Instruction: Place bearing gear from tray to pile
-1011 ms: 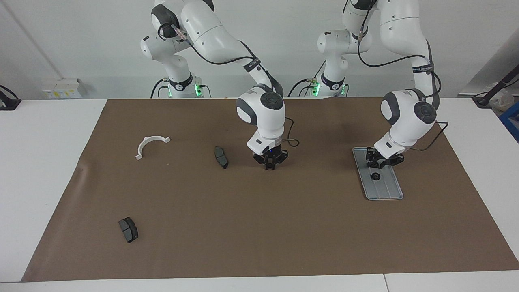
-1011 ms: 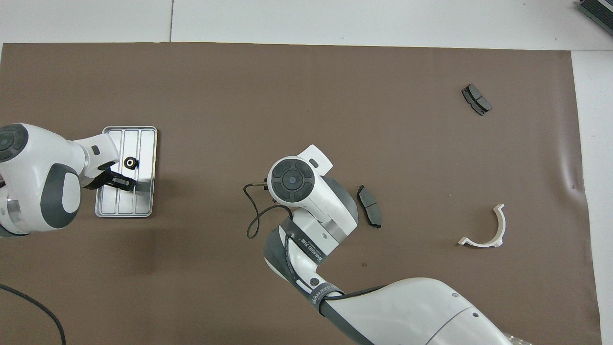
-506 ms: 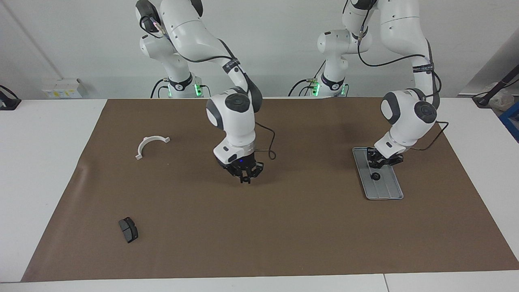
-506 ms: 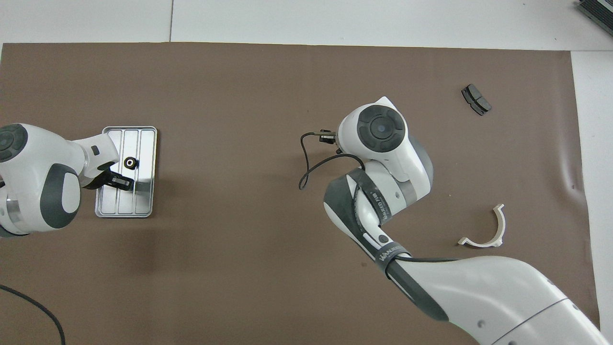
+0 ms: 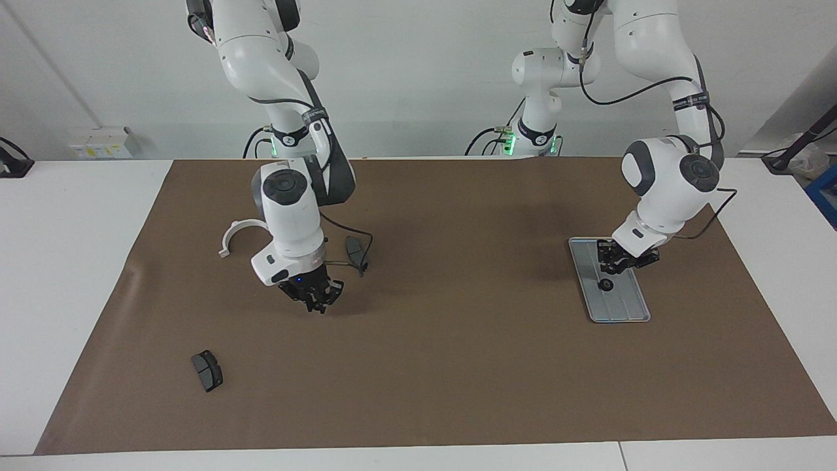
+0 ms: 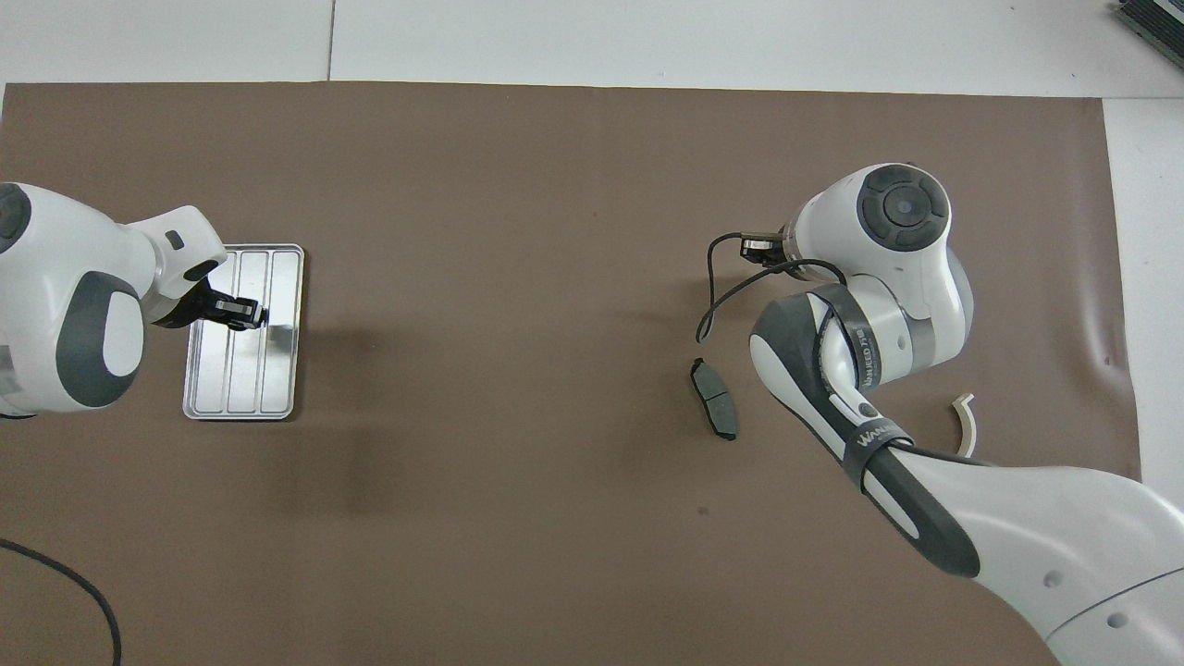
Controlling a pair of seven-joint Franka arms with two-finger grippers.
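The grey-blue tray (image 5: 624, 307) lies on the brown mat toward the left arm's end of the table. The small black bearing gear (image 5: 606, 284) sits in it. My left gripper (image 5: 614, 267) hangs partly open just above the tray, close over the gear and apart from it. In the overhead view the left gripper (image 6: 248, 314) covers the gear over the tray (image 6: 242, 379). The pile is a white half-ring bracket (image 5: 230, 235) and two dark brake pads (image 5: 207, 370) (image 5: 356, 252). My right gripper (image 5: 314, 304) is slightly open and empty, low over the mat among them.
In the overhead view the right arm's hand (image 6: 902, 208) covers one brake pad and most of the bracket (image 6: 967, 421); the other pad (image 6: 714, 412) shows. The brown mat (image 5: 458, 366) covers most of the white table.
My right arm has swung from mid-table toward the pile at its own end. My left gripper has shifted slightly along the tray, now over the gear. The gear has not moved.
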